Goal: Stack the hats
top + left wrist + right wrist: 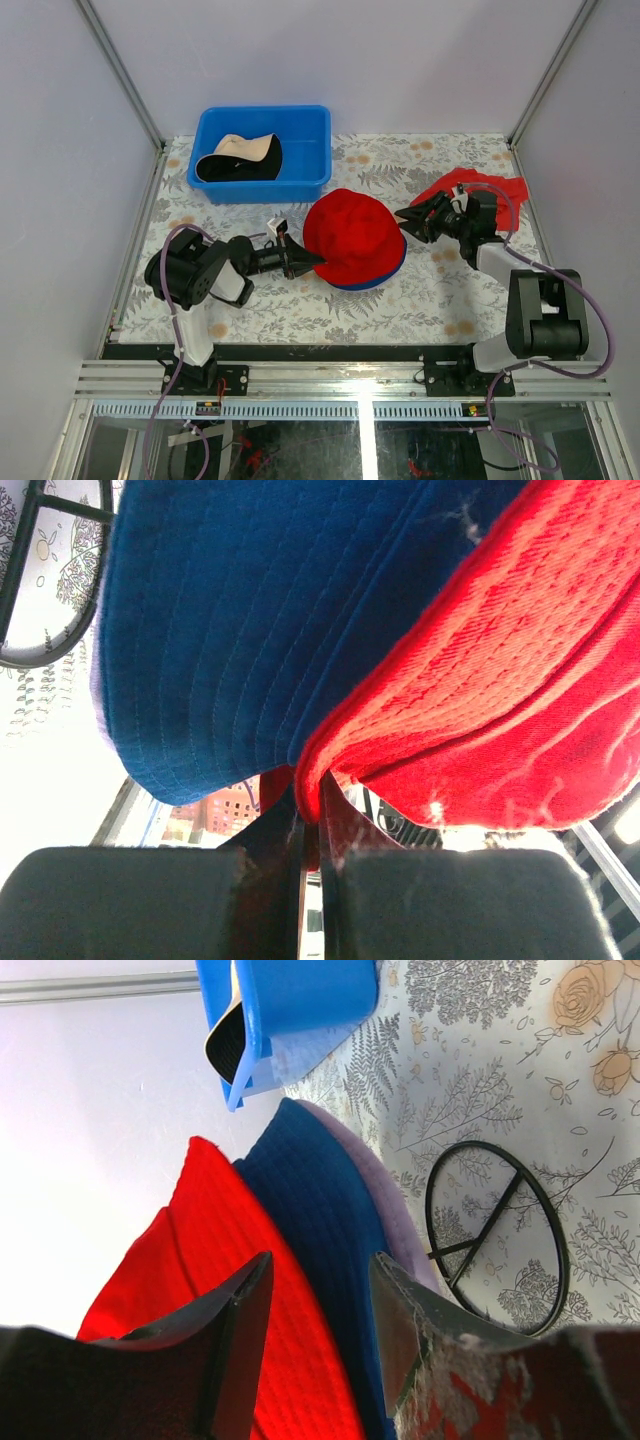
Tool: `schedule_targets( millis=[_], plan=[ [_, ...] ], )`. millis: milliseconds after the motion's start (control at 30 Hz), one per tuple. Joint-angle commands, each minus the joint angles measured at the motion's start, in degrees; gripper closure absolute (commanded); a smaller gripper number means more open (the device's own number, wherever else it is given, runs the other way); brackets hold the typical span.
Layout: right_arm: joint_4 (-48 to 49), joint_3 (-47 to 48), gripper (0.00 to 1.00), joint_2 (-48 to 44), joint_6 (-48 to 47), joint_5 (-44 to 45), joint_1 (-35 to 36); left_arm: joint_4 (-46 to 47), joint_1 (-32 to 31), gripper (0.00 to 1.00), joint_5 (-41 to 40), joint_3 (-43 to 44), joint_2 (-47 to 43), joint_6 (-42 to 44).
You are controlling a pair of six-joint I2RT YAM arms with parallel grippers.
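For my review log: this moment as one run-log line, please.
left gripper: pinching red hat | right gripper: open | below: navy hat, lavender hat | beige hat: in bin

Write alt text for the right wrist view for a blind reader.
The open right gripper faces three stacked hats: red hat over navy hat over lavender hat. A black wire stand sits beneath them on the floral table; a blue bin holds a beige hat beyond.

Hats (355, 238) occupy mid-worktop, flanked by left gripper (316, 262) and right gripper (402, 215). Bin (270, 188) blocks far left corner; cloth (505, 188) lies near right edge. Passage open along near edge and far edge right of bin.
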Motion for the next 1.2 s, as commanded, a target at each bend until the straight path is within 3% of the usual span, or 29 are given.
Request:
schedule_targets(
  millis=[0,167,333,400,600,833,1000,1167],
  plan=[
    [3.7,3.2,0.49,2.4,0.8,-1.4,1.5,4.2,0.5,1.00,0.5,1.5,1.2,-0.2],
    [7.8,2.6,0.47,3.7,3.8,-1.5,2.8,4.2,0.6,1.00,0.5,2.4,1.4,-0.6],
    [9.9,2.3,0.53,3.4,5.8,-2.3,2.8,4.2,0.6,1.00,0.4,2.6,1.7,-0.9],
    [10.8,1.9,0.61,3.2,6.7,-2.6,2.7,4.3,0.6,1.00,0.3,2.6,1.6,-0.9],
    [12.2,-1.4,1.00,1.9,8.5,-2.0,1.3,4.2,0.6,1.00,0.3,2.6,1.4,-1.0],
    [8.7,-5.9,1.00,-0.5,6.6,-0.5,-3.6,4.3,1.2,1.00,0.5,2.3,1.1,-1.1],
    [-9.3,-2.3,1.00,-3.4,-5.3,4.7,-4.4,4.2,2.6,1.00,1.0,2.3,0.4,-1.5],
    [-14.4,-0.2,1.00,-3.0,-9.6,7.9,-4.4,4.2,4.5,1.00,1.8,2.1,1.8,-0.8]
  ],
)
